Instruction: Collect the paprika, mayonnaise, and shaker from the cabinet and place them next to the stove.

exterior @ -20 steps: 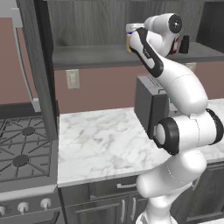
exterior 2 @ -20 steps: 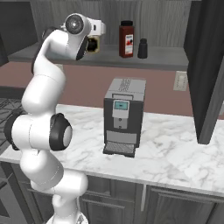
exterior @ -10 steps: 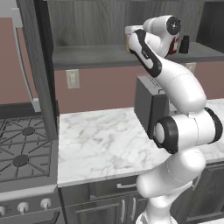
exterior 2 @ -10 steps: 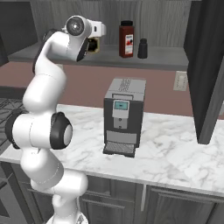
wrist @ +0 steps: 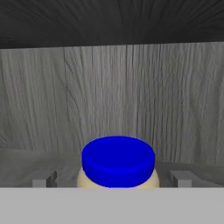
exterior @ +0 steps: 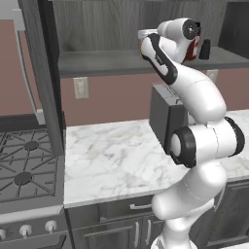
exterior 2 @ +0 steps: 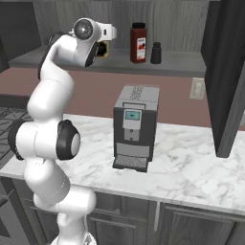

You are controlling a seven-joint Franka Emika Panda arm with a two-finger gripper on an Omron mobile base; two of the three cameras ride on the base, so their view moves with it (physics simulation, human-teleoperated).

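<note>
On the marble bench (exterior 2: 191, 167) stands a grey boxy coffee machine (exterior 2: 135, 127), and at the left end of the bench is the stove (exterior: 22, 172) with its black grates; neither has shifted over the last second. Above them, the white arm reaches up to the shelf of the cabinet (exterior 2: 191, 64). Against a second ago the hand has pushed a little further in toward the shelf, so that the tool (wrist: 116, 180) now has the mayonnaise (wrist: 118, 162) right in front of it: in the hand view the blue lid sits between the two finger tips (wrist: 43, 180), which stand wide apart on either side of the jar, with a gap on each side and nothing gripped. Further along the shelf, to the right in the right base view, the paprika (exterior 2: 138, 43) stands upright, and just beside it the small black shaker (exterior 2: 156, 53), both where they were before. Behind the jar rises the grey wood-grain back wall (wrist: 131, 96) of the cabinet.
</note>
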